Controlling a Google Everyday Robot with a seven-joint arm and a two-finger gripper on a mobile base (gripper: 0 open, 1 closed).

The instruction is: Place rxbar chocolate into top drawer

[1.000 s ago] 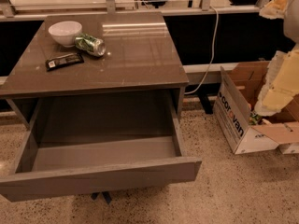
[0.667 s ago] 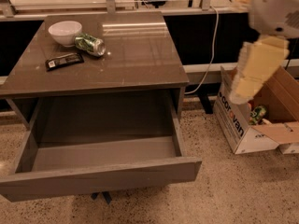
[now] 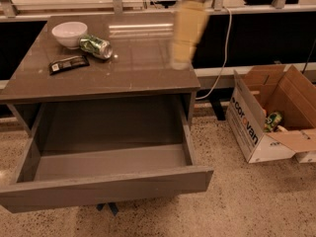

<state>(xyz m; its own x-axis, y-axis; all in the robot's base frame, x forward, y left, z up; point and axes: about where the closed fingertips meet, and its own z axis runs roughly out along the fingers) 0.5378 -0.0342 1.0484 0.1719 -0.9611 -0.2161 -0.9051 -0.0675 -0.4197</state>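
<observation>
The rxbar chocolate (image 3: pixel 69 64), a slim black wrapper with white marks, lies flat on the tabletop at the left, in front of the bowl. The top drawer (image 3: pixel 106 185) stands pulled wide open below the tabletop, and its grey inside holds nothing. My arm reaches down from the top of the camera view. Its gripper (image 3: pixel 179 62) hangs over the right part of the tabletop, well to the right of the bar and touching nothing.
A white bowl (image 3: pixel 69 33) and a crushed green can (image 3: pixel 96 46) sit at the back left of the grey-brown table (image 3: pixel 148 73). An open cardboard box (image 3: pixel 249 127) with items inside stands on the floor at the right. A white cable hangs behind the table.
My arm has swung from the right side, above the cardboard box, leftwards to over the right part of the tabletop. The bar, can, bowl and drawer have not moved.
</observation>
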